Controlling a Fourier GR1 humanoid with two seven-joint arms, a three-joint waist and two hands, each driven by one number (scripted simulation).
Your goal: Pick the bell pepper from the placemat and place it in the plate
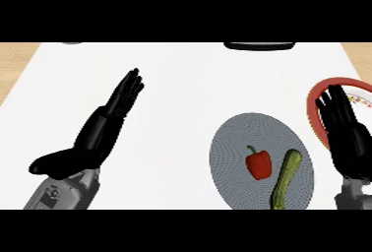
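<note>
A red bell pepper with a green stem lies on the round grey placemat at the lower right of the white counter. A green zucchini lies just right of it on the same mat. The red-rimmed white plate sits at the right edge, partly hidden by my right hand. That hand is open, fingers straight, to the right of the mat and apart from the pepper. My left hand rests open at the left, fingers pointing up, far from the mat.
A dark object pokes in at the counter's far edge, and a small grey one shows at the far left. Wooden surface flanks the white counter on both sides.
</note>
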